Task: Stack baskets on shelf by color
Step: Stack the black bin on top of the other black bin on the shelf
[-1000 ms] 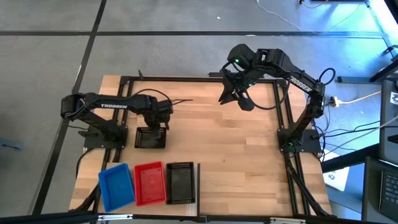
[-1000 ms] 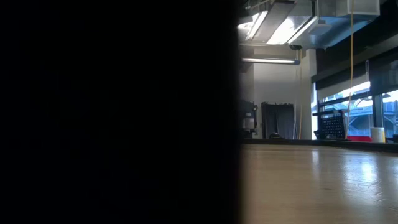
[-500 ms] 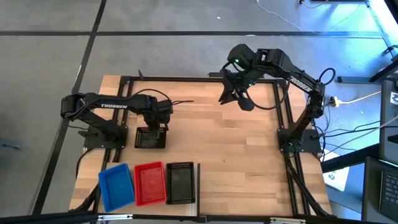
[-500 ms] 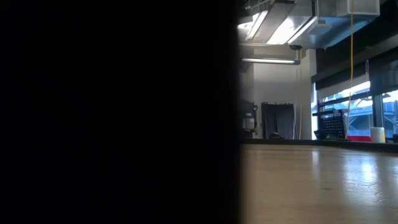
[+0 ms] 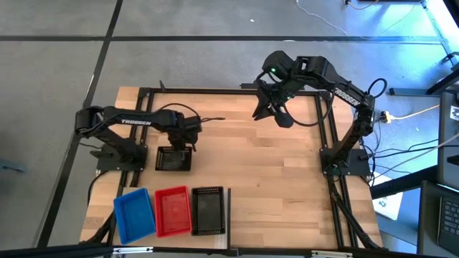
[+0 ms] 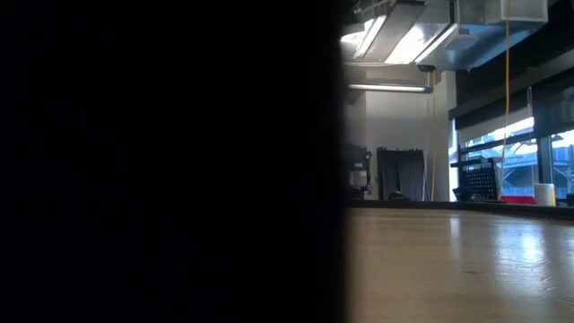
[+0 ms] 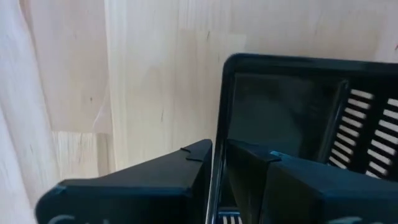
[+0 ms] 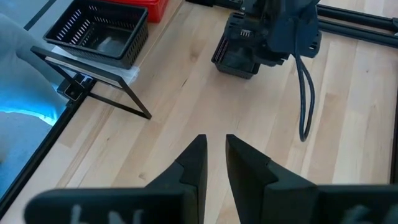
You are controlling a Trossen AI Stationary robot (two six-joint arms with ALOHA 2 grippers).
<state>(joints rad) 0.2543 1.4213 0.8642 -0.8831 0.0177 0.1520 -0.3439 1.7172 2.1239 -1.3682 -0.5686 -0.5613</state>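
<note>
A black mesh basket sits on the tabletop at the left. My left gripper is over its far right corner, open a little around its wall. The right wrist view shows this basket below the left arm. At the near edge a blue basket, a red basket and a black one stand side by side on the shelf. My right gripper hangs slightly open, high over the table's far side. My left gripper straddles the rim of one wall of the black basket near its far right corner, one finger inside the basket and one outside. The fingers come from above, pointing down. The basket sits level, and as far as the high view shows its bottom is on the tabletop.
A black frame runs around the tabletop, with arm bases at the left and right edges. A wide stretch of bare wood lies between the arms. A dark mass close to the camera blocks the left half of the low view.
My left arm has shifted slightly toward the table's right. The black basket below its fingers stays in the same spot.
</note>
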